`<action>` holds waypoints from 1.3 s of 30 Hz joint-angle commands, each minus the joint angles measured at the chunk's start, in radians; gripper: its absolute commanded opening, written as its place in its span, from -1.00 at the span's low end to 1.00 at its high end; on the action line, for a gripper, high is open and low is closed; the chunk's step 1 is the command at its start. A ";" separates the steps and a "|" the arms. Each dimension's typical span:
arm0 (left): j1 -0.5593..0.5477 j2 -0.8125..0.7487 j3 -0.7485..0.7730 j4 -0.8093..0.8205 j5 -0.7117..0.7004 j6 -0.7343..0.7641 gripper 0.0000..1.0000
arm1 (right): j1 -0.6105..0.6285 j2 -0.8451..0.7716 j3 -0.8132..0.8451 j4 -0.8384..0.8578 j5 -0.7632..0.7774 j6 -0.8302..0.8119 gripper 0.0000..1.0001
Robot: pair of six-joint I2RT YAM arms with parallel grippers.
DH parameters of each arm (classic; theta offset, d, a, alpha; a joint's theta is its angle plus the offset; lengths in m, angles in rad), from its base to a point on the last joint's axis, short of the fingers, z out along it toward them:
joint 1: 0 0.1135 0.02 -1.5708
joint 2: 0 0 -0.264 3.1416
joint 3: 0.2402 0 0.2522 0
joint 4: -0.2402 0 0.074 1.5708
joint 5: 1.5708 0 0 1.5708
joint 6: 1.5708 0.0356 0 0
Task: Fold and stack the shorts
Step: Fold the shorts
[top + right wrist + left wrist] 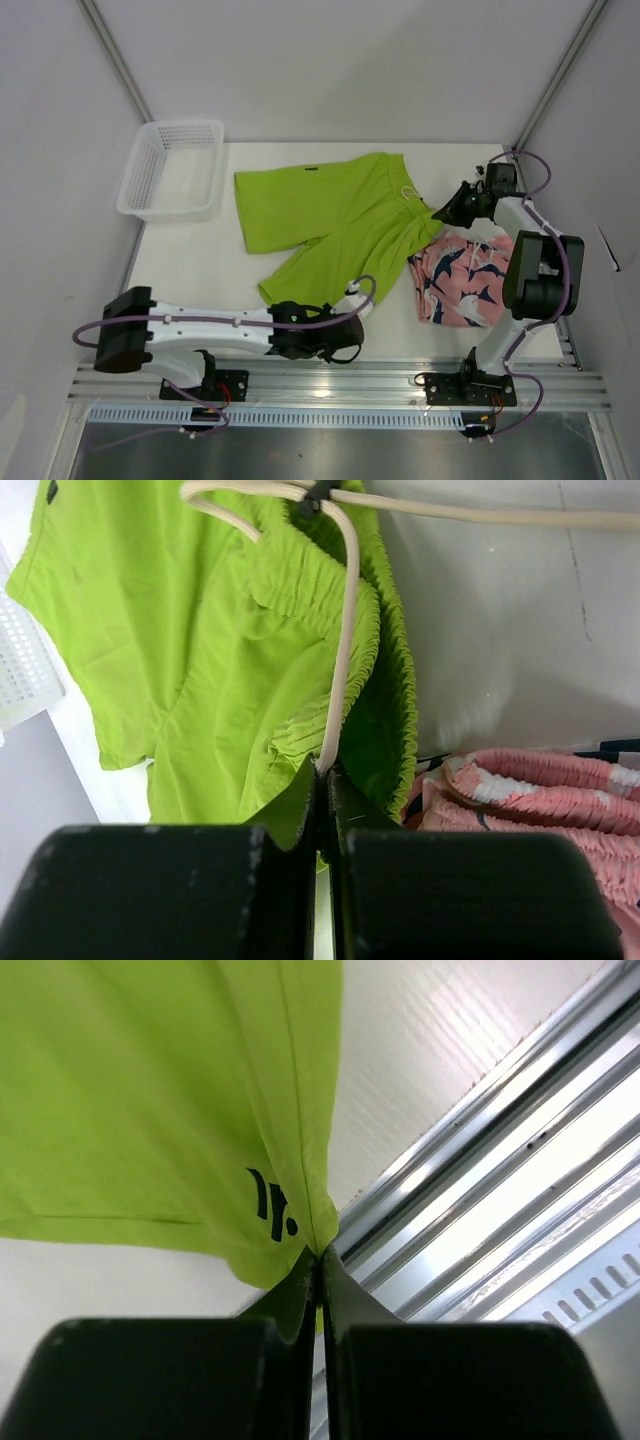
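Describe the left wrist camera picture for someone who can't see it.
The left gripper, shut, pinches a hem corner of the lime-green shorts beside a small dark logo. White table behind; metal rails run diagonally at right.

I'm driving this from afar in a robotics lab cell: plain grey panel walls [330, 60] on slim metal posts [115, 55] enclose a flat white tabletop [200, 270], and ribbed aluminium mounting rails [500, 1150] run just right of my left pincer [320, 1252].

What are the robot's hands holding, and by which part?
Both hold the green shorts. The left gripper pinches a leg's bottom corner. The right gripper pinches the waistband at the drawstring.
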 commanded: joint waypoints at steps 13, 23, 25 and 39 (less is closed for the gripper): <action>0.133 -0.288 0.162 -0.226 0.028 0.006 -1.00 | -0.022 -0.140 0.094 -0.054 -0.031 -0.004 -1.00; 0.427 -0.306 0.203 -0.311 0.007 0.120 -1.00 | -0.037 -0.128 0.189 -0.061 -0.060 0.035 -1.00; 0.473 -0.294 0.240 -0.329 -0.024 0.155 -1.00 | -0.037 -0.107 0.210 -0.058 -0.068 0.055 -1.00; 0.788 -0.032 0.553 -0.318 -0.090 0.337 -1.00 | -0.034 0.018 0.321 0.117 -0.126 0.240 -1.00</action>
